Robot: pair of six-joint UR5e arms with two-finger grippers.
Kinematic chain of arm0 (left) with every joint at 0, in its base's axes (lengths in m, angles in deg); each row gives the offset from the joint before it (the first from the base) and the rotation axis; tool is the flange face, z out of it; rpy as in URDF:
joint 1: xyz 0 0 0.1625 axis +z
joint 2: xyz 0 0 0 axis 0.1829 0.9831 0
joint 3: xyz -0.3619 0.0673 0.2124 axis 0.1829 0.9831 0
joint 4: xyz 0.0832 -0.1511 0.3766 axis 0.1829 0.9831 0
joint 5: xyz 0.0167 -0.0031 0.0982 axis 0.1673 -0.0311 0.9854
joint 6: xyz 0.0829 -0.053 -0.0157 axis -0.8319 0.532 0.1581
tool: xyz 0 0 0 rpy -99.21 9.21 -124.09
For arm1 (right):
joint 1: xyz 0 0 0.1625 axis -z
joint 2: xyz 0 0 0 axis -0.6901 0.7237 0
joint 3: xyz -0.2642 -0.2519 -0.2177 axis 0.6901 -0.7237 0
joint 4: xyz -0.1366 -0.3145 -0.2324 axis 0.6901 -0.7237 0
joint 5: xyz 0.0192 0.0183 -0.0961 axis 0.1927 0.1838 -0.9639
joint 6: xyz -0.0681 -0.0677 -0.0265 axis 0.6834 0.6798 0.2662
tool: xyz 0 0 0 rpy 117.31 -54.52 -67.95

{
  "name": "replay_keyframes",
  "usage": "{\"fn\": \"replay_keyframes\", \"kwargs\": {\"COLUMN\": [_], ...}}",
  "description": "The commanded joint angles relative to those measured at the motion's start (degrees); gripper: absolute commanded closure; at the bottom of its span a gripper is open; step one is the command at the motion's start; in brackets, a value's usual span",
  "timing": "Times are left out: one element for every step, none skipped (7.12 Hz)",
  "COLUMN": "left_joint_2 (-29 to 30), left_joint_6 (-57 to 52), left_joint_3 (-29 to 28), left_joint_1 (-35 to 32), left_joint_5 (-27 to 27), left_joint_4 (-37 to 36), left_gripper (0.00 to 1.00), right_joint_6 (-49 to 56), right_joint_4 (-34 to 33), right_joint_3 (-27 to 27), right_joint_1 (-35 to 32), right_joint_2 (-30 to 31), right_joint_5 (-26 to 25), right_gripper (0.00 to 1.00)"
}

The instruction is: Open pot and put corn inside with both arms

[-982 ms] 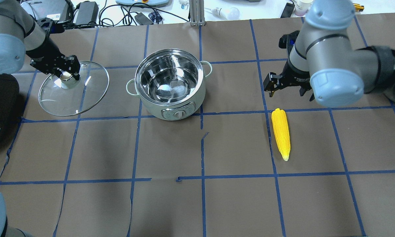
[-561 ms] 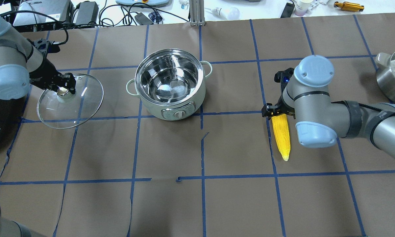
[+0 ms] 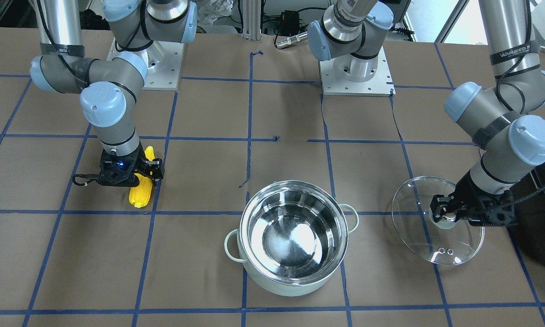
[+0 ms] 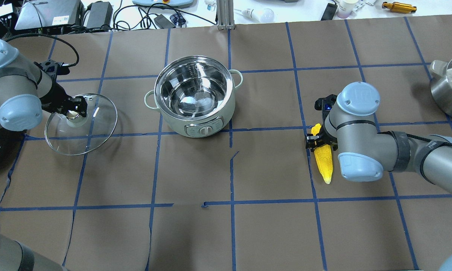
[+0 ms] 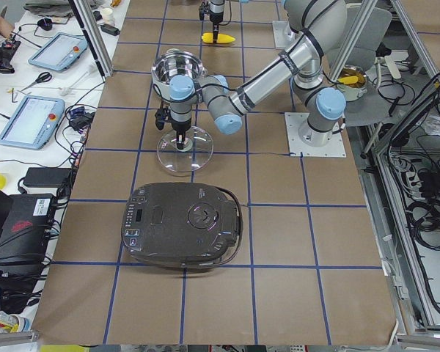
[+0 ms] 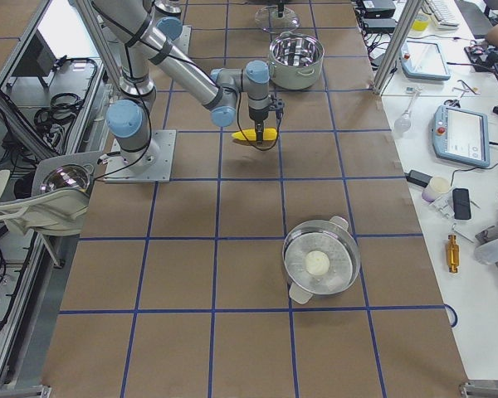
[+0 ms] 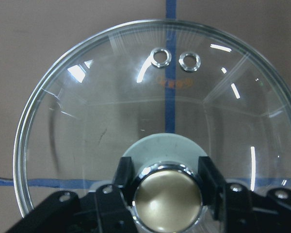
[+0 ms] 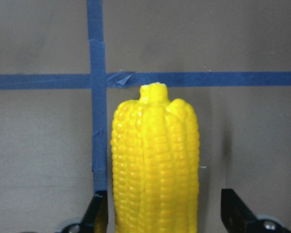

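Already the pot (image 4: 172, 121) is seen uncovered at the far middle of the table, its steel interior empty, so the opening step is judged done and the corn pickup is judged to be in hand. The glass lid (image 4: 92, 131) is held well to the pot's left, its knob clamped between the closed fingers of the left gripper (image 7: 167, 189); whether its rim is rested on the paper cannot be told. The corn (image 4: 323, 165) is laid flat well to the pot's right, beside a tape line, and is straddled near its thick end by the right gripper (image 8: 162, 216), whose jaws are parted wider than the cob, so nothing is gripped yet. A closing of those jaws is called for next, then a lift and a carry across to the open pot, where the cob may need to be tipped to fit. The table (image 4: 271, 169) is covered in brown paper marked off by blue tape. A black appliance (image 5: 182, 225) is set at its left end, a second steel pot (image 6: 321, 263) at its right end, and cables and screens are spread over the white benches around.
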Motion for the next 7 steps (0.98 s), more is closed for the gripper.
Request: {"fn": "replay_keyframes", "kwargs": {"left_joint_2": [1.38, 1.29, 1.21, 1.47, 1.38, 1.56, 1.56], "left_joint_6": [-0.11, -0.37, -0.2, -0.2, -0.2, -0.2, -0.2], "left_joint_3": [0.04, 0.47, 0.39, 0.39, 0.39, 0.39, 0.39], "left_joint_1": [0.05, 0.05, -0.03, -0.03, -0.03, 0.05, 0.05], "left_joint_5": [-1.98, -2.08, -2.0, -2.17, -1.91, -1.82, -1.73], "left_joint_4": [-2.05, -1.79, -1.79, -1.79, -1.79, -1.79, -1.79], "left_gripper": [0.71, 0.69, 0.54, 0.53, 0.51, 0.48, 0.41], "right_joint_6": [-0.3, -0.48, -0.48, -0.57, -3.35, -6.95, -11.34], "right_joint_4": [0.18, -0.16, 0.18, 5.06, 10.59, 16.82, 21.32], "right_joint_3": [0.02, -0.67, -4.25, -9.5, -15.12, -20.92, -25.33], "right_joint_1": [0.02, 0.02, -0.06, -0.15, -0.67, -1.03, -2.51], "right_joint_2": [0.13, 0.48, 0.49, 0.4, 0.05, -0.3, -0.91], "right_joint_5": [0.08, 0.26, 0.17, 0.43, 0.44, 1.74, 2.63], "right_gripper": [0.93, 0.93, 0.93, 0.93, 0.93, 0.94, 0.97]}}
